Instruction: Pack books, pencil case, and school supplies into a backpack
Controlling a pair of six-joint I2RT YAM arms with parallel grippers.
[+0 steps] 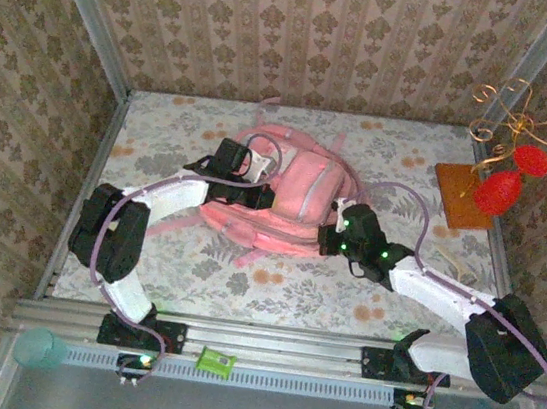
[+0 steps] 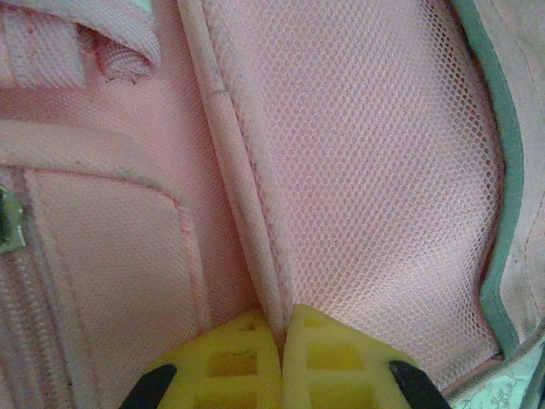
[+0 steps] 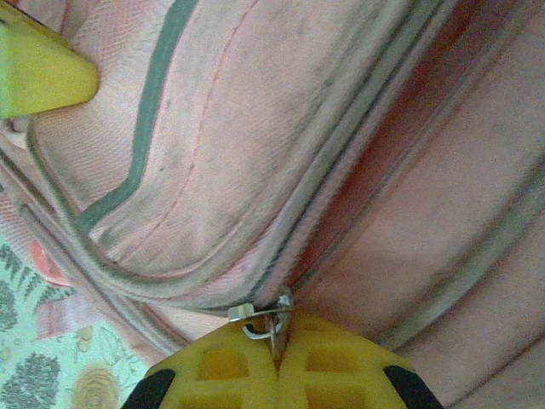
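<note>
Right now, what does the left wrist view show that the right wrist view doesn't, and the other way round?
Left wrist, not right wrist: a pink mesh panel of the backpack, with the left fingers shut on the piped seam beside it. Right wrist, not left wrist: the right fingers shut on a metal zipper pull, plus another yellow tip in the top left corner. Both: pink backpack fabric with grey-green trim, and shut yellow fingers at the bottom edge.
</note>
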